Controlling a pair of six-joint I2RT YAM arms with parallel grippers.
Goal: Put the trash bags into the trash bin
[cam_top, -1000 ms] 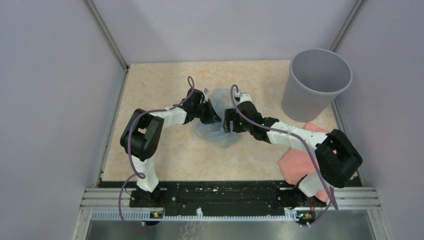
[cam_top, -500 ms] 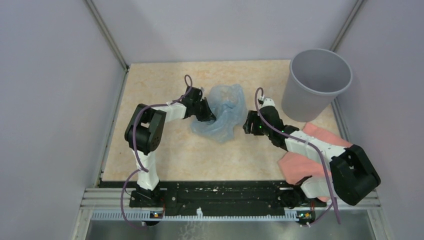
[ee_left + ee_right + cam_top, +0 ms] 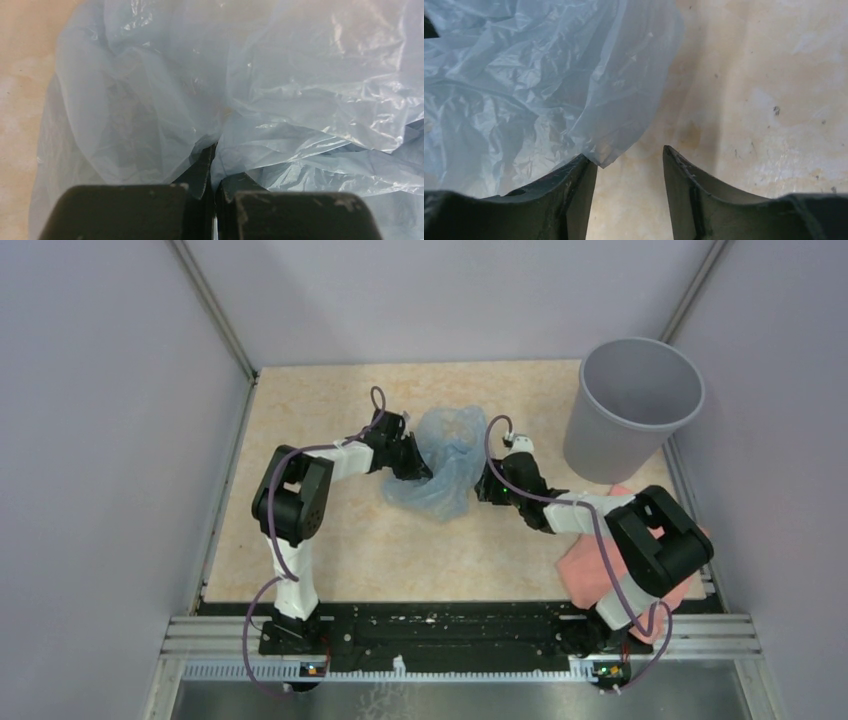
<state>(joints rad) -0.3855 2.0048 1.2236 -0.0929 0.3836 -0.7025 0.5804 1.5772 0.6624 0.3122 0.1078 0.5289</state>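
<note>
Nothing binned yet: thin crinkly pale blue plastic bag lies between the grippers. The left gripper pinches it tight. The right gripper has jaws apart, bag edge at one fingertip. Grey round plastic bin is well beyond the right gripper.

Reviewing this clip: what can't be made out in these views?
- Left gripper: tips buried in trash bag folds, left wrist view.
- Bag's mouth: every view, crumpled plastic hides it.
- Pink cloth: full outline, top view, right arm covers it.
- Trash bin: outside both wrist views.

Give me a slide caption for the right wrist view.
Open right gripper poised at a corner of the pale blue trash bag.
</note>
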